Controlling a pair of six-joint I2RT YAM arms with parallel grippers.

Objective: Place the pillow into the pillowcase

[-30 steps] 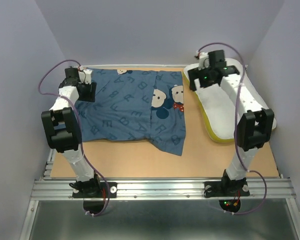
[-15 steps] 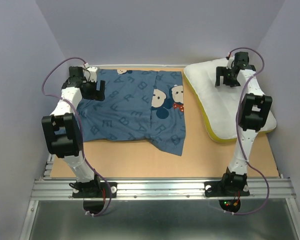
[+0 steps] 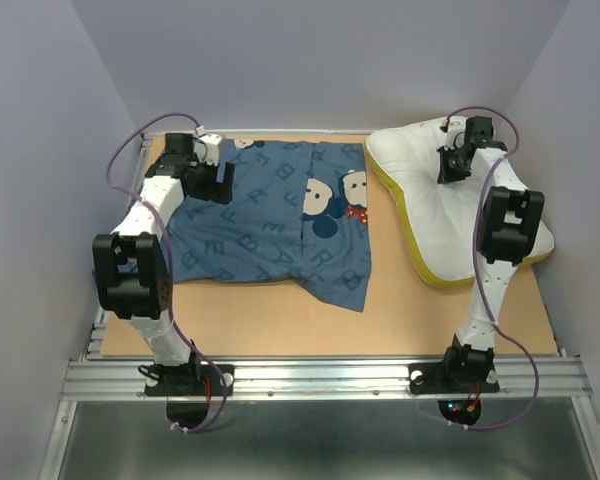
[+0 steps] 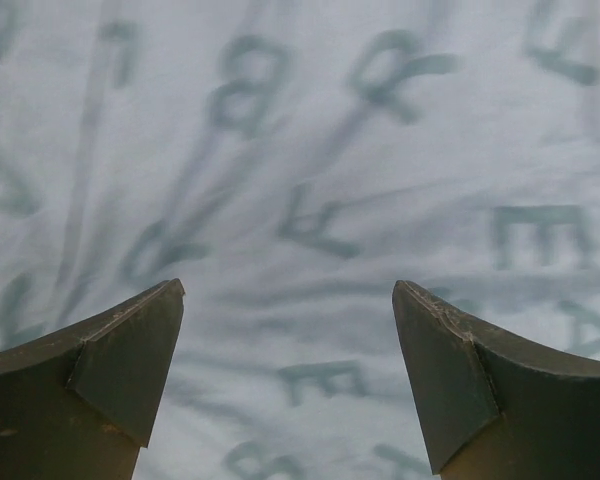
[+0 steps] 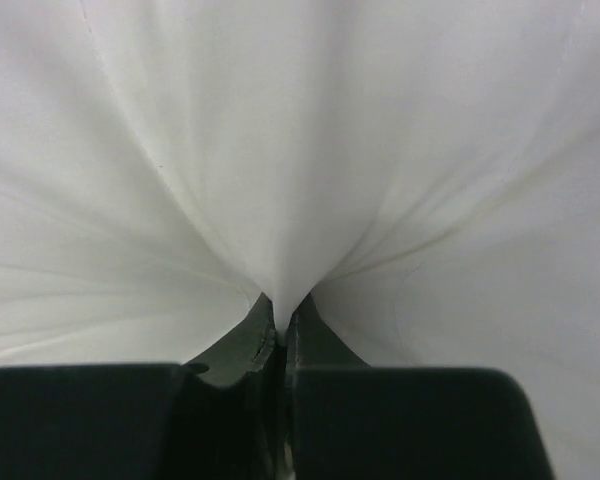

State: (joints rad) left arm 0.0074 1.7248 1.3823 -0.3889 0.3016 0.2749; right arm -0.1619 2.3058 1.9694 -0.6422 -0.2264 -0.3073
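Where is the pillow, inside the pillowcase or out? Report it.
Out. The pillow lies bare beside the flat pillowcase, its white fabric pinched in the shut right gripper.

The pillow (image 5: 280,150) is filling the right wrist view, its edges running off every side, and the fold pinched in the right gripper (image 5: 279,312) is vanishing between its closed fingers. The pillowcase (image 4: 300,180) is spilling past the left wrist view's borders, its letters blurring, while the bottom edge is cutting off the fingers of the left gripper (image 4: 288,290). From above, the right arm (image 3: 505,222) is covering part of the pillow, and the left arm (image 3: 132,278) is covering the pillowcase's left edge.
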